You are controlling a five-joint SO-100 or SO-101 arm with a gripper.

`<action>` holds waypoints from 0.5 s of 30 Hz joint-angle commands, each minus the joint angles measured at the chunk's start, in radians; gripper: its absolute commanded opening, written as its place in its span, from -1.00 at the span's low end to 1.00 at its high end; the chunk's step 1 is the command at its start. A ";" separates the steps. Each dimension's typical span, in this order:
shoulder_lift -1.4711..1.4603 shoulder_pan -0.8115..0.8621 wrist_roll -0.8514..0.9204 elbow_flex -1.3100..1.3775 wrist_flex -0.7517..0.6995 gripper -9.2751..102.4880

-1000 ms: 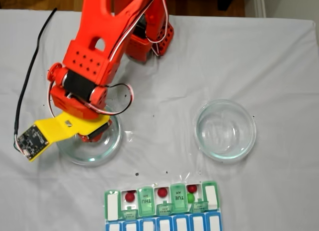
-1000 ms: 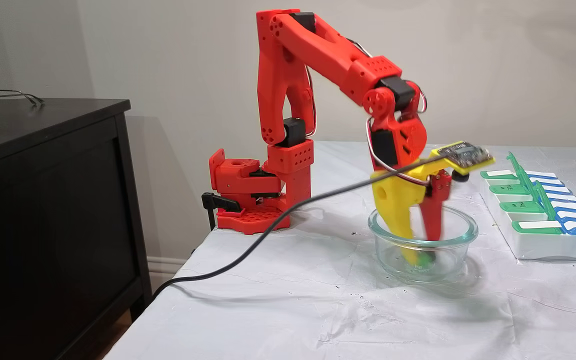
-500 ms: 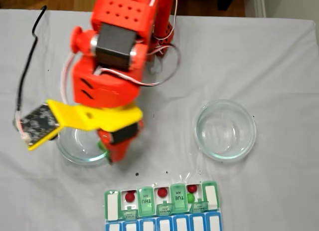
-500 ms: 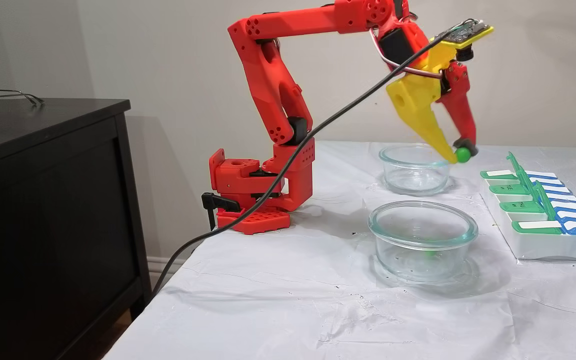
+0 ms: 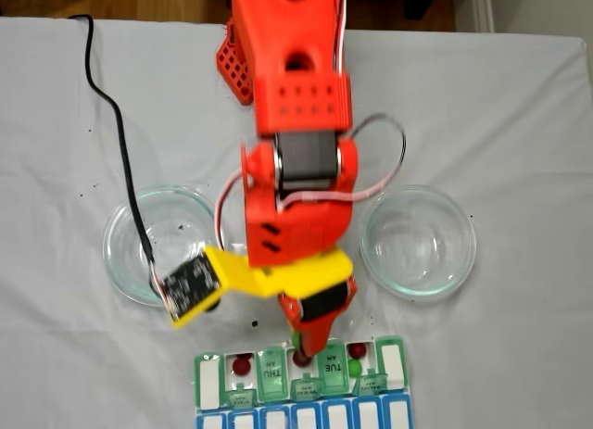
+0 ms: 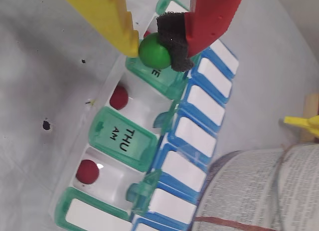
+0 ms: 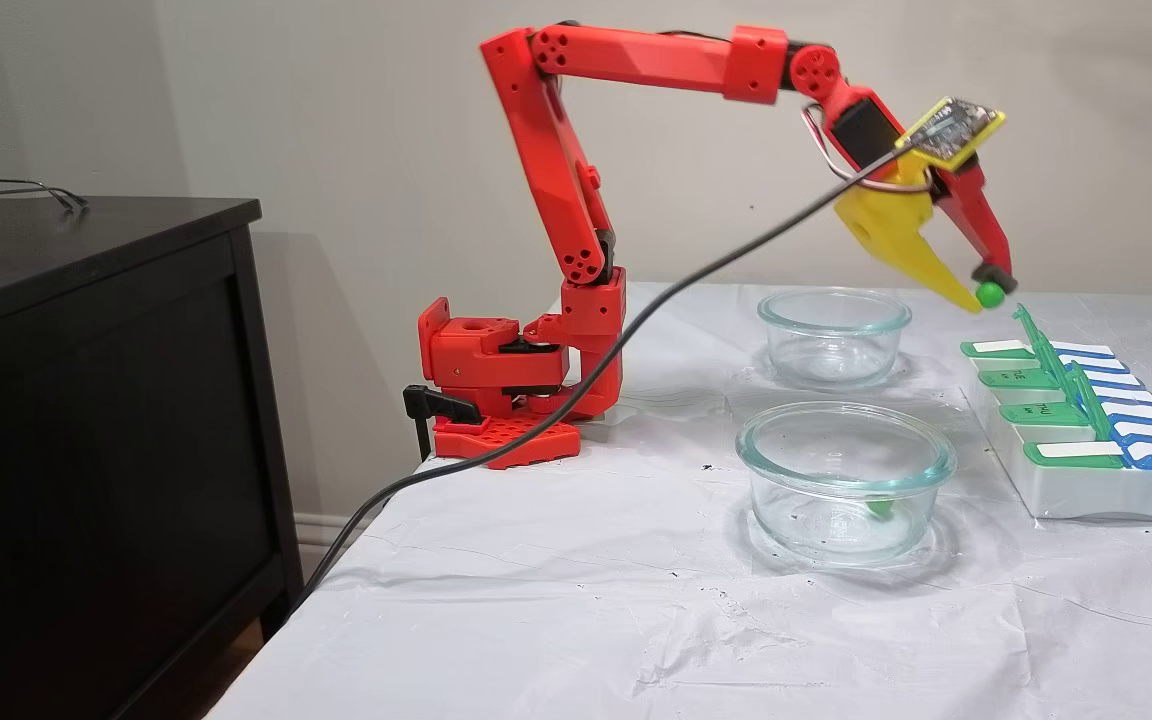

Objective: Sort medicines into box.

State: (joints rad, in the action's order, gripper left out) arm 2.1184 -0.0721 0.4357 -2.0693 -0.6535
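Reaching fwd, arm extended | end effector [image 7: 986, 290] pinching green ball [image 6: 154, 50] | above pill box [image 7: 1086, 490]

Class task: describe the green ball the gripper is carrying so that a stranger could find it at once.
Start at the pill organizer with green and blue lids. Above its green row hangs the gripper, one yellow finger, one red. The green ball is pinched between them, held in the air, unlike the red balls lying in open compartments.
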 commanded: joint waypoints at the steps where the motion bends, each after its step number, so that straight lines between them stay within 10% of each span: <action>1: -0.160 0.009 -0.006 0.235 0.008 -0.84; 15: -0.314 -0.006 -0.012 0.347 0.028 -0.84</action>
State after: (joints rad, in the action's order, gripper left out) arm 1.7794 -0.0644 0.4203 -1.8331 -0.6642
